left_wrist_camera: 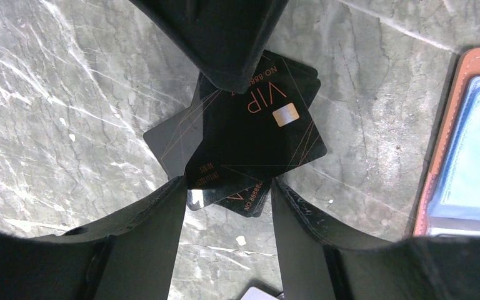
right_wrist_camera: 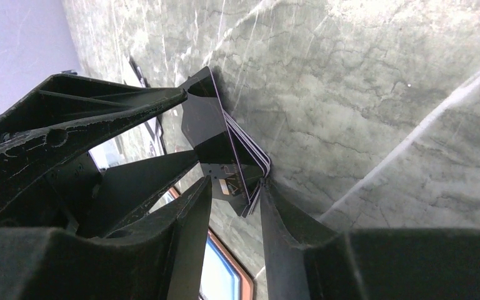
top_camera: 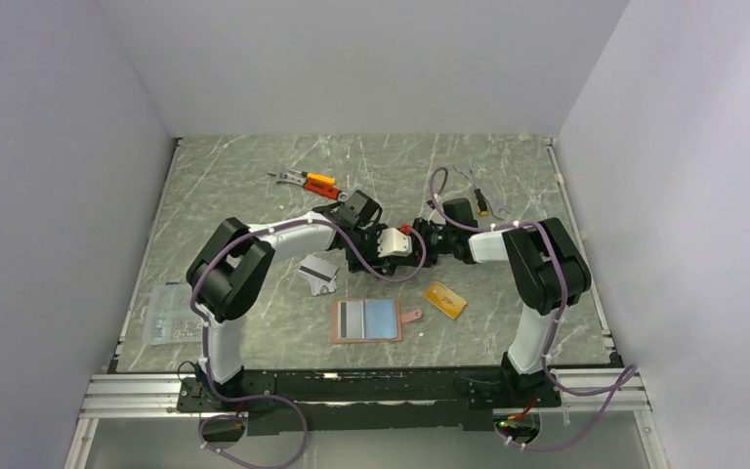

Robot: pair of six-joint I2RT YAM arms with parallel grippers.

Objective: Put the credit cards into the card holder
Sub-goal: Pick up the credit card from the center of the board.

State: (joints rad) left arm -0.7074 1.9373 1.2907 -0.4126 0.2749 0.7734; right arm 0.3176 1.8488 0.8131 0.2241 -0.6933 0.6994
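Note:
A fanned stack of black credit cards (left_wrist_camera: 256, 137) marked VIP lies on the table between both grippers. My left gripper (left_wrist_camera: 226, 184) is part open around the stack's lower corner, a fingertip against each edge. My right gripper (right_wrist_camera: 235, 181) stands open around the same stack (right_wrist_camera: 215, 134): the cards lean on one finger, with a gap to the other. In the top view the two grippers meet, left (top_camera: 395, 244) and right (top_camera: 432, 242). The card holder (top_camera: 336, 322) lies open in front of them. An orange-gold card (top_camera: 445, 299) and a silver-grey card (top_camera: 317, 274) lie on the table.
Orange-handled tools (top_camera: 311, 182) lie at the back, another small tool (top_camera: 479, 200) at the back right. A clear plastic box (top_camera: 168, 313) sits at the table's left edge. The holder's leather edge (left_wrist_camera: 448, 125) is close in front of the stack.

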